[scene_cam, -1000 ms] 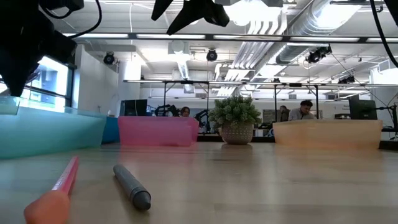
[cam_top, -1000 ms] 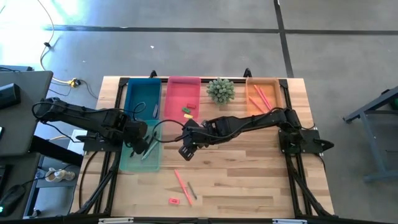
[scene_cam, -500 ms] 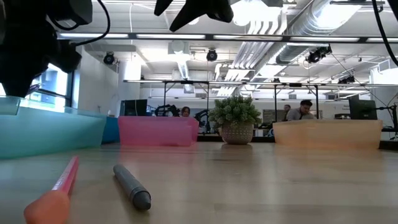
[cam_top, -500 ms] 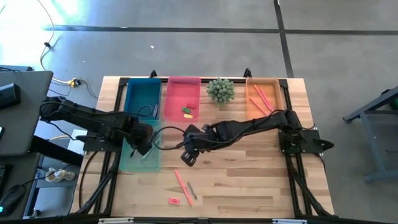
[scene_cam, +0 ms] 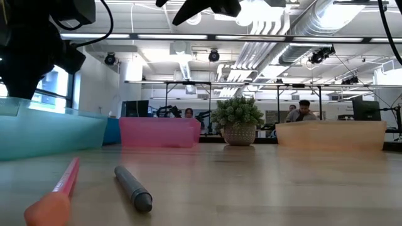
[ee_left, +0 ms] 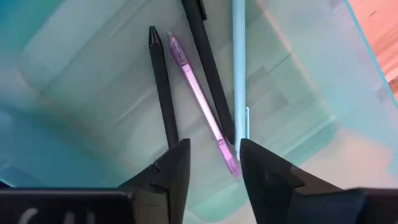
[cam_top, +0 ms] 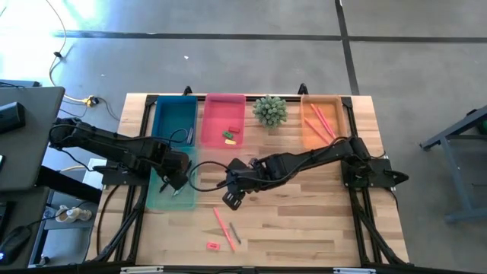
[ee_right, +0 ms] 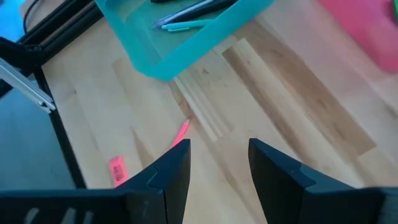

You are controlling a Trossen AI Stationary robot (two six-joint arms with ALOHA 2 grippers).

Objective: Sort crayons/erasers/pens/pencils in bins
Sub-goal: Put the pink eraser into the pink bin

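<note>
My left gripper points down into the pale teal bin and is open. A purple pen lies on the bin floor beside black pens and a teal one. Its near end sits between my fingertips, apart from them. My right gripper hangs open over bare wood, with nothing between its fingers. Below it on the table lie a salmon pencil, a grey stick and a red-pink eraser.
Along the far edge stand the blue bin, the pink bin with erasers, a spiky plant, and the orange bin with pencils. Bare wood stretches to the right of the loose items.
My right gripper has gone toward the table's near edge, closer to the loose pencil, and stays open. My left gripper has sunk a little into the teal bin, then kept still.
</note>
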